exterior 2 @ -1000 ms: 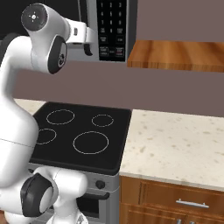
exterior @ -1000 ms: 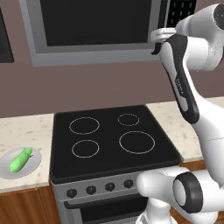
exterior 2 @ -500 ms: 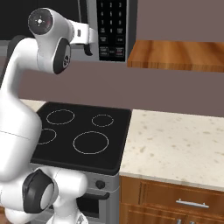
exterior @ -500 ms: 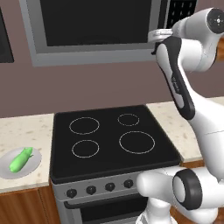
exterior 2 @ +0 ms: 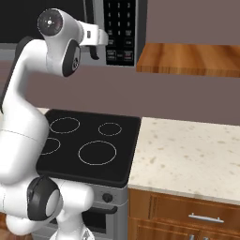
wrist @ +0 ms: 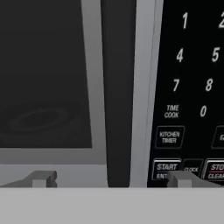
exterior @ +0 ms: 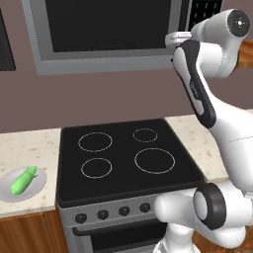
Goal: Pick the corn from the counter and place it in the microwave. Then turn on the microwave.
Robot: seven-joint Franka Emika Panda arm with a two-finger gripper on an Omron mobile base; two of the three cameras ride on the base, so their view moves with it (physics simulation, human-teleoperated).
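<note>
The green corn [exterior: 23, 180] lies on a white plate [exterior: 40, 184] on the beige counter [exterior: 20, 147] left of the stove, far below and left of my hand. The grey microwave [exterior: 99, 62] hangs above the stove with its dark-window door shut. My gripper [exterior: 174, 37] [exterior 2: 104, 41] is raised in front of the microwave's right side and stands open with nothing held. In the hand view the gripper [wrist: 113, 179] faces the black door handle [wrist: 118, 87], with the keypad [wrist: 188, 87] and its START button [wrist: 166, 168] by the right fingertip [wrist: 180, 178].
The black stovetop [exterior: 123, 158] with ring outlines lies below the microwave, with oven knobs along its front. More counter [exterior 2: 187, 150] runs to the stove's right over wooden drawers. A wooden cabinet underside [exterior 2: 187, 58] sits right of the microwave.
The arm's upper joint has swung slightly down and in toward the microwave, and the hand has edged a little closer to the microwave front. The corn has not moved.
</note>
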